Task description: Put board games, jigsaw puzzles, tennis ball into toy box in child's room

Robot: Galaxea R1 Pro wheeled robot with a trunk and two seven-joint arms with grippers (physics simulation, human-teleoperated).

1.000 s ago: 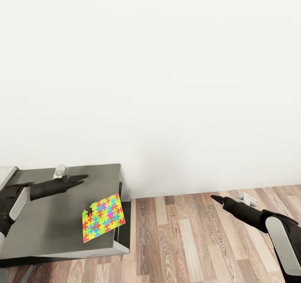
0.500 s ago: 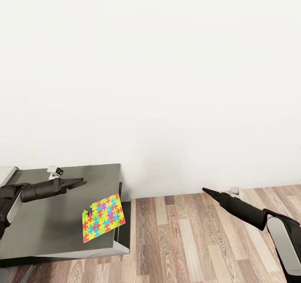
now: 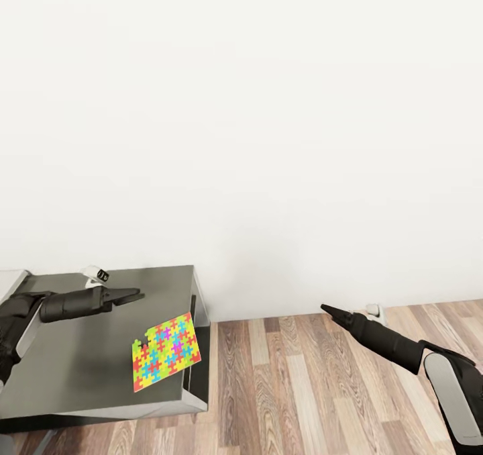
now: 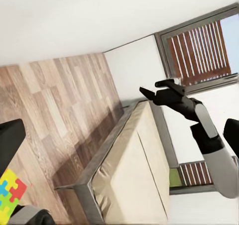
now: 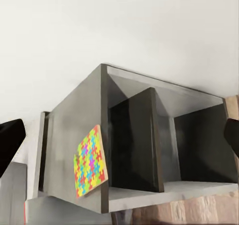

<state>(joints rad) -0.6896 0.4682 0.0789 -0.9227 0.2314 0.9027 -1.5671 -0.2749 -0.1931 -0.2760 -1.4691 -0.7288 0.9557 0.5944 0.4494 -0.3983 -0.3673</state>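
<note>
A many-coloured jigsaw puzzle (image 3: 166,351) (image 5: 89,160) lies flat on the dark grey table (image 3: 74,354), right at its right-hand edge. My left gripper (image 3: 134,296) (image 4: 119,140) hovers over the tabletop, behind and to the left of the puzzle and apart from it. It is open and empty, with a corner of the puzzle (image 4: 10,195) showing in the left wrist view. My right gripper (image 3: 327,310) (image 5: 119,135) is stretched out over the wooden floor to the right of the table, pointing at the table's side, open and empty.
The table (image 5: 69,120) has open dark shelf compartments (image 5: 164,140) under its top on the right side. A white wall stands right behind it. Wooden floor (image 3: 302,374) spreads to the right. The left wrist view shows a bed with a beige mattress (image 4: 134,175) and a shuttered window (image 4: 199,51).
My right gripper has reached further left toward the table and risen slightly. My left gripper has sunk a little over the tabletop and rolled. The puzzle has not moved.
</note>
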